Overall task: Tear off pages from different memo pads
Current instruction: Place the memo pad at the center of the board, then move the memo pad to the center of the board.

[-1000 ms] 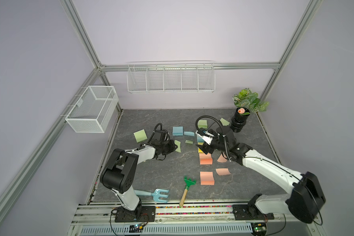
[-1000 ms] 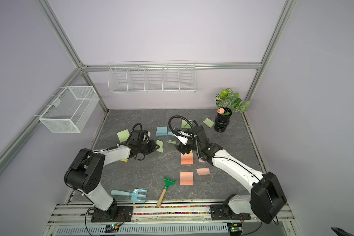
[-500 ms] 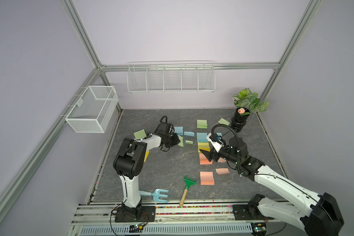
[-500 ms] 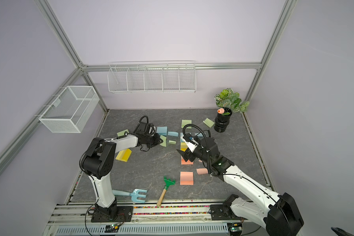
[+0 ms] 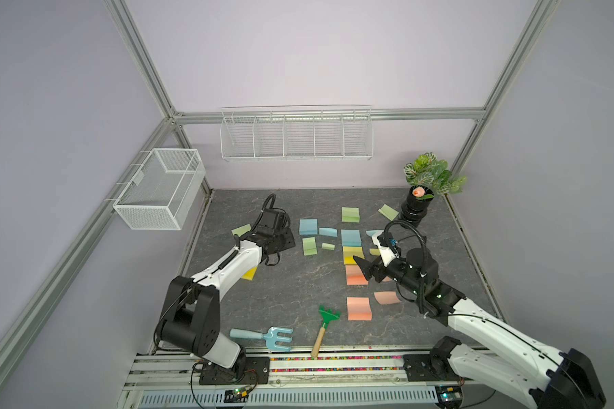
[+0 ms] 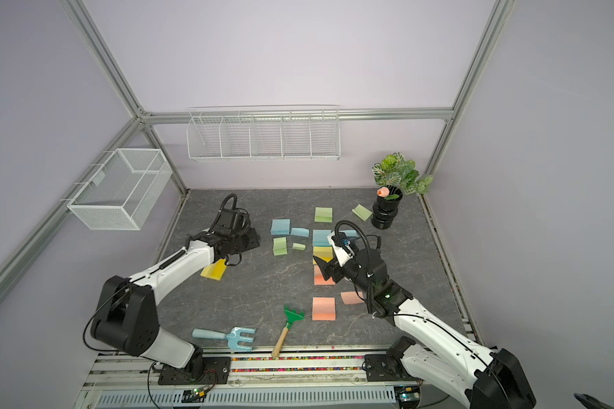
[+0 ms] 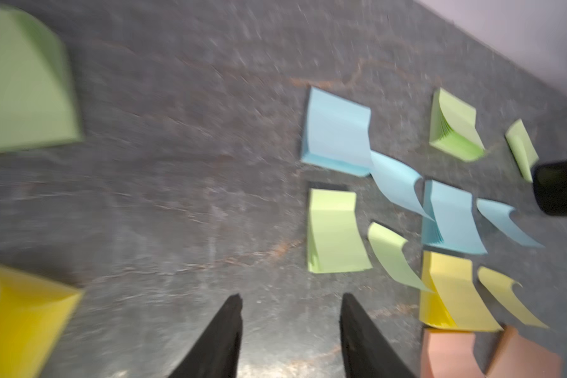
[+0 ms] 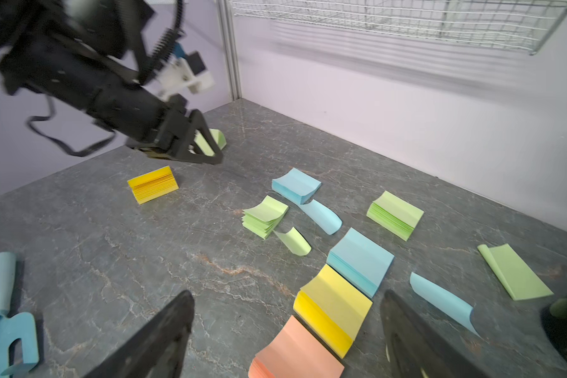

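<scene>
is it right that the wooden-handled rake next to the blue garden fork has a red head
No: the head of the rake is green, not red, as both top views show. It is wooden-handled and lies next to the blue garden fork.

my cell: pale lilac walls (image 5: 316, 63), aluminium frame posts (image 5: 143, 62). white wire rack (image 5: 296, 136) hangs on the back wall. grey marbled tabletop (image 5: 284, 287) below the rack, white mesh basket (image 5: 158, 191) hung left of the rack, potted plant (image 5: 429, 175) below its right end. light soft, even.
</scene>
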